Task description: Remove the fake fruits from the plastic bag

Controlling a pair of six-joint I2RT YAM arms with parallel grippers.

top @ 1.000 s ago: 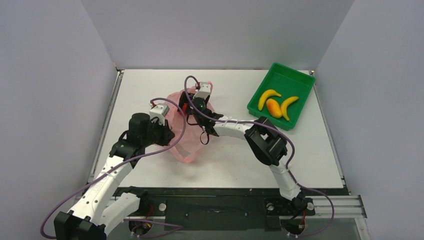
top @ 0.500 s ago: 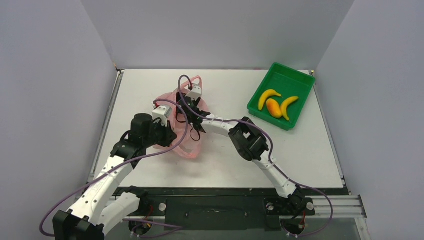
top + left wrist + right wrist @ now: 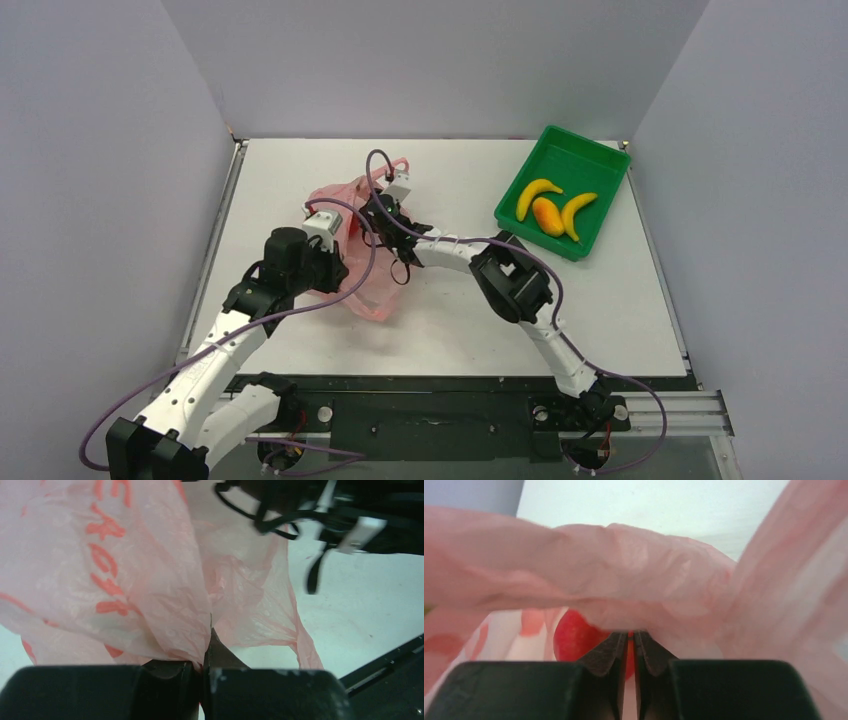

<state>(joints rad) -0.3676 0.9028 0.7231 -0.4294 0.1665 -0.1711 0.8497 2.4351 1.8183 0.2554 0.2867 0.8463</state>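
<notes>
The pink plastic bag (image 3: pixel 366 291) lies crumpled at the table's middle left. My left gripper (image 3: pixel 338 268) is shut on a fold of the bag (image 3: pixel 125 570), the film pinched between its fingers (image 3: pixel 206 652). My right gripper (image 3: pixel 376 212) is at the bag's far rim, its jaws shut on a thin fold of the bag (image 3: pixel 649 580) at the tips (image 3: pixel 630 633). A red rounded shape (image 3: pixel 574 636) shows behind those fingers. The fake fruits, two yellow bananas (image 3: pixel 537 193) (image 3: pixel 577 212) and an orange mango (image 3: pixel 547 215), lie in the green tray (image 3: pixel 590 160).
The green tray stands at the back right, near the right wall. The right arm's elbow (image 3: pixel 512 285) stretches across the table's middle. Purple cables (image 3: pixel 350 215) loop over the bag. Grey walls close in the table on three sides.
My right gripper has shut on the bag's far rim after lowering onto the bag. The left gripper keeps its hold, and the bag's top has bunched up.
</notes>
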